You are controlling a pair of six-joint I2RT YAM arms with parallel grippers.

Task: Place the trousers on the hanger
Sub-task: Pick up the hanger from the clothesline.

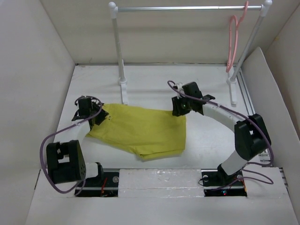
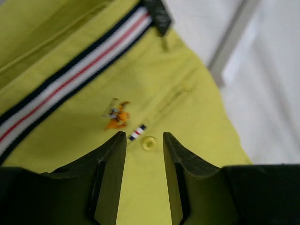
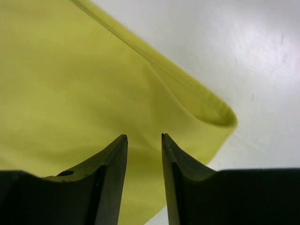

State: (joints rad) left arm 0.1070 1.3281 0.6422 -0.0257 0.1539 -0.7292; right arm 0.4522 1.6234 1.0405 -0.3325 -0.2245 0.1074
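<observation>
Over the trousers (image 1: 140, 129), left fingers (image 2: 110, 178) and right fingers (image 3: 110, 183) each stand partly spread, gripping no cloth.

A clothes rack (image 1: 117, 51) of two white posts with a thin metal rail (image 1: 187, 8) across their tops stands along the far edge of the white desk (image 1: 154, 79), each post on a small white foot. Plain white panels (image 1: 33, 70) wall the desk at its left, far and right edges. A slotted metal track (image 1: 244, 89) runs down the right edge, and a white foam strip (image 1: 159, 180) lies along the near edge
</observation>
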